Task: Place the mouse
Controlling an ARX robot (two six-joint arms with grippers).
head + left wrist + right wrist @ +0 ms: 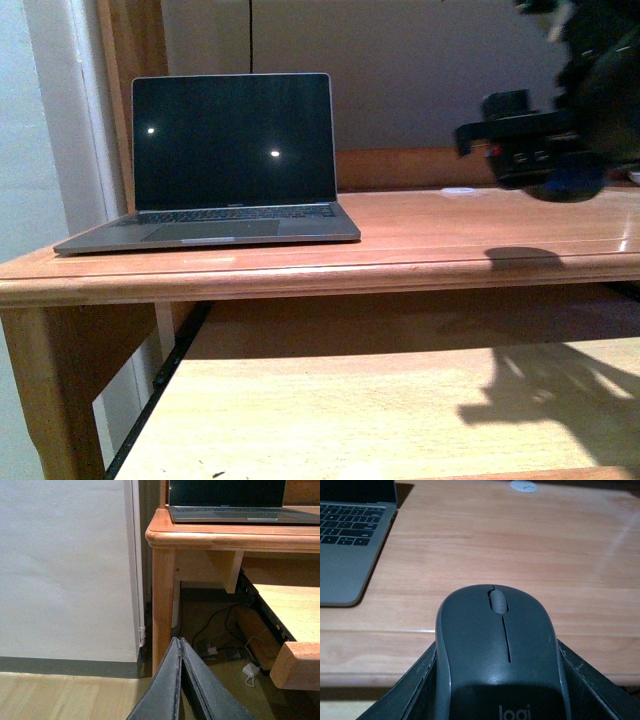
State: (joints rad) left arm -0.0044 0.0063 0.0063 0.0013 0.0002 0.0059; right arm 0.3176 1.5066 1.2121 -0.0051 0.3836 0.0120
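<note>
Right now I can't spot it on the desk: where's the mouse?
Right wrist view: the mouse is in the right claw, over the desk's front edge, right of the laptop.

We logged the laptop (235,160) on the desk (450,240), left half, near the front edge. A small disc (459,191) lay at the back, right of the laptop and well apart. The mouse (495,630) sat in the right pincer (495,700) over the desk's front edge, right of the laptop. The left pincer (181,680) hung low before the desk leg (164,605).

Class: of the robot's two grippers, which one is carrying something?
The right gripper: it alone grips the dark grey mouse. The left gripper is shut on nothing, low beside the desk leg.
</note>
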